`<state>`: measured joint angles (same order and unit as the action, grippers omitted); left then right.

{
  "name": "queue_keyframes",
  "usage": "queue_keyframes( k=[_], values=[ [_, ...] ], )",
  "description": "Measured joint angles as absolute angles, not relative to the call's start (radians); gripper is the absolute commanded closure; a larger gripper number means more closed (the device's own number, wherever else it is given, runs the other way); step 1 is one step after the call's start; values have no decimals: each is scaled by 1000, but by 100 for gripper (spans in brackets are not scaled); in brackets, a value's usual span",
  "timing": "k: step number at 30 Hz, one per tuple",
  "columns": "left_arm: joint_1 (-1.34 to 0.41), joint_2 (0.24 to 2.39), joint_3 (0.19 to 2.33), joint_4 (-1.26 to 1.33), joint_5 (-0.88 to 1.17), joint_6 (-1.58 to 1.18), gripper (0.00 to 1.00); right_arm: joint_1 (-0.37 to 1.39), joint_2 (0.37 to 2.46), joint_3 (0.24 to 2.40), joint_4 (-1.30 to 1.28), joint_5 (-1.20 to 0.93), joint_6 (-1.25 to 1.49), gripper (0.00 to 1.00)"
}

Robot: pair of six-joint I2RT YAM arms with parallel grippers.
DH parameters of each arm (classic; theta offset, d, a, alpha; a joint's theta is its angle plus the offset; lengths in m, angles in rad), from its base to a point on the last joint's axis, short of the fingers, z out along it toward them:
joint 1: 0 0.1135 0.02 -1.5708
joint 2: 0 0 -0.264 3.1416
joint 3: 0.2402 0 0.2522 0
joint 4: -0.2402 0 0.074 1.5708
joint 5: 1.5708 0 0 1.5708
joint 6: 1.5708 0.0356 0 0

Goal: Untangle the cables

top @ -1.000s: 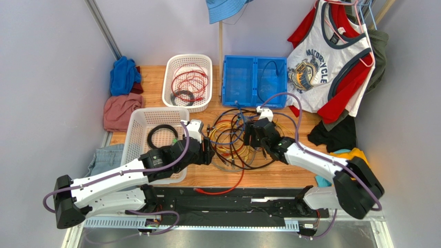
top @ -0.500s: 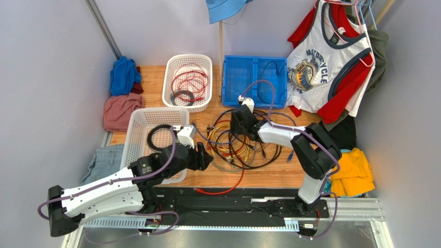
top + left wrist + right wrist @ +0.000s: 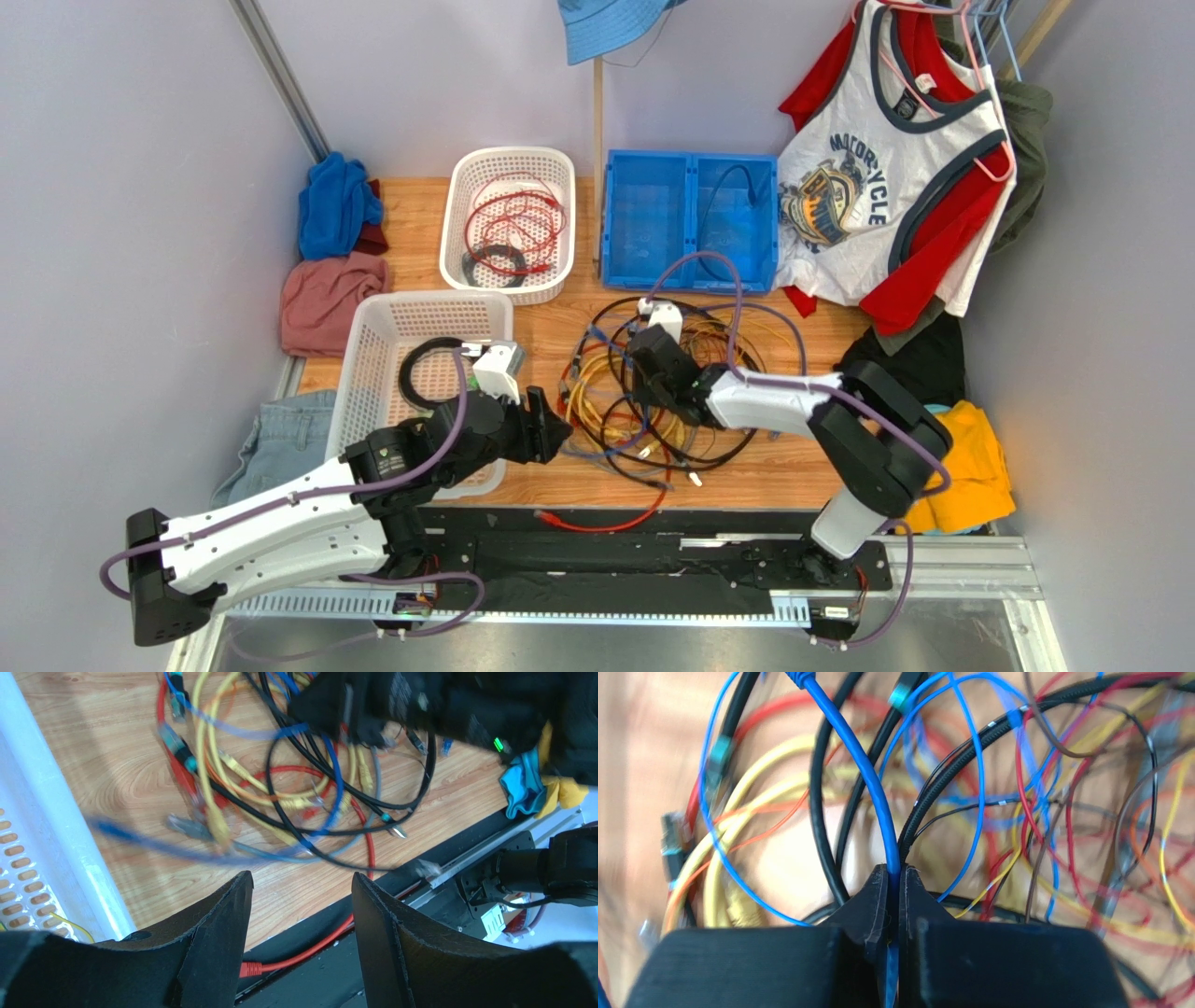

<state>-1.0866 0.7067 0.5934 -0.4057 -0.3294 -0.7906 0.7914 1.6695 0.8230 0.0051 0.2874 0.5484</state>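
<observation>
White baskets (image 3: 512, 151), blue crate (image 3: 652, 210), clothes (image 3: 320, 301) on table (image 3: 421, 231).

Centre of the overhead view: a heap of cables (image 3: 617, 406) in black, blue, yellow, orange and red on a light wood-grain table (image 3: 758, 476). Upper middle, a white perforated basket (image 3: 514, 154) and a solid blue tray (image 3: 645, 217). Upper right, a white tank top (image 3: 919, 168) trimmed red and navy.
</observation>
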Motion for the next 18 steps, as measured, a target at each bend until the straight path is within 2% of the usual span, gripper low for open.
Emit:
queue_keyframes(
  k=[6, 13, 14, 15, 18],
  values=[
    [-1087, 707, 593, -408, -355, -789, 37, 957, 1473, 752, -104, 328, 537, 100],
    [-1087, 750, 598, -408, -389, -783, 37, 966, 1291, 747, -178, 407, 506, 98],
    [-1087, 762, 601, -408, -394, -782, 37, 965, 1283, 747, -186, 418, 498, 91],
    [-1087, 772, 604, -408, -396, -780, 37, 965, 1279, 747, -191, 424, 493, 72],
    [-1087, 815, 617, -405, -400, -778, 37, 965, 1276, 749, -221, 447, 479, 52]
  ],
)
